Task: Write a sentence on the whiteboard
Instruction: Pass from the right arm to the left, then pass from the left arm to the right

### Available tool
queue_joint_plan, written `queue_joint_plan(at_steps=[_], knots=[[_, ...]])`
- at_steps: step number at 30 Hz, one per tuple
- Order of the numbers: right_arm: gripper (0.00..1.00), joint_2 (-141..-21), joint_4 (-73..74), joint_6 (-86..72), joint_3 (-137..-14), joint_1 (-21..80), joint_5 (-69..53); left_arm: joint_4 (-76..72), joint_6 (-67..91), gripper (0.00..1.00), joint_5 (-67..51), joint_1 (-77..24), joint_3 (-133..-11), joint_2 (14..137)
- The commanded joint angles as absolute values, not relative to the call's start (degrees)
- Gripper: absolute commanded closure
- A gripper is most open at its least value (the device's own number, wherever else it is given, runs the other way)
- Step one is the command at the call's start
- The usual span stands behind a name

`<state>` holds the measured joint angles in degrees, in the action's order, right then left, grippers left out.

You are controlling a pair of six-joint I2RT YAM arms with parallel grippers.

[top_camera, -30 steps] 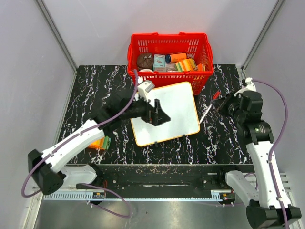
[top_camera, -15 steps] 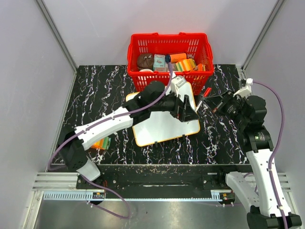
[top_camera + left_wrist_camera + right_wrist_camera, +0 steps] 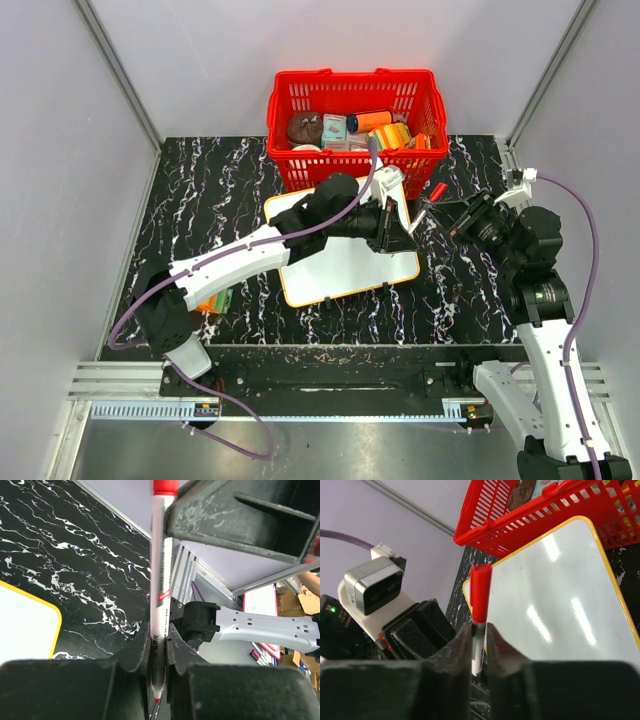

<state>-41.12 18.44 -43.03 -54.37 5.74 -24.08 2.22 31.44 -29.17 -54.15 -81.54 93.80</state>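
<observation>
Judged handover step: clamps white plastic red-capped marker pen [image 3: 161, 570] in left gripper [image 3: 158, 641] while right gripper [image 3: 479, 641] opens to release it; next calls for right gripper to back off, leaving capped marker in left gripper.

The marker [image 3: 161, 580] sits between the jaws of the left gripper [image 3: 159, 647] and, further along its length, between those of the right gripper [image 3: 479, 637], the two pairs facing each other, close together; the whiteboard [image 3: 560, 595] lies flat on the table [image 3: 200, 200], under the left jaws and left of the right jaws; the basket [image 3: 350, 76] stands beyond both pairs, just beside the board's far edge; a small packet [image 3: 215, 298] lies well left of the jaws, nearer the bases.
</observation>
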Motion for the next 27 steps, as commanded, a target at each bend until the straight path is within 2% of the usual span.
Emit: queue_joint_plan(at_steps=[1,3,4,6,7,18,21,22,26,27], knots=[[0.62,-40.5,15.4,-43.3,-53.7,6.1,-25.7,3.5,30.4,1.00,-24.3,-53.6,-83.1,91.6],[0.39,-40.3,15.4,-42.1,-53.4,6.1,-26.3,6.6,29.0,1.00,-21.5,-53.2,-83.4,90.8],[0.21,-40.3,15.7,-41.8,-53.2,6.2,-26.6,7.2,28.9,1.00,-20.7,-52.4,-83.3,90.4],[0.12,-40.6,16.3,-41.0,-52.8,6.1,-27.2,8.2,29.3,1.00,-20.6,-51.1,-82.3,89.2],[0.01,-40.8,16.5,-40.6,-52.7,6.2,-27.7,8.3,29.4,1.00,-21.4,-49.5,-81.6,88.6],[0.00,-46.5,13.5,-37.7,-52.6,6.2,-42.2,22.0,21.1,1.00,-21.0,-42.0,-73.8,74.6],[0.00,-48.9,6.9,-41.6,-50.8,6.6,-49.3,26.0,18.5,1.00,-23.0,-41.7,-73.2,70.8],[0.00,-49.3,0.7,-43.4,-50.1,6.9,-50.6,27.3,17.6,1.00,-23.9,-41.7,-73.0,70.1],[0.00,-52.2,-7.1,-44.5,-51.0,15.4,-51.0,28.8,16.1,1.00,-29.5,-41.7,-72.0,65.6],[0.01,-52.8,-6.5,-43.5,-52.7,20.7,-48.2,28.8,16.0,1.00,-30.7,-41.7,-71.8,65.0]])
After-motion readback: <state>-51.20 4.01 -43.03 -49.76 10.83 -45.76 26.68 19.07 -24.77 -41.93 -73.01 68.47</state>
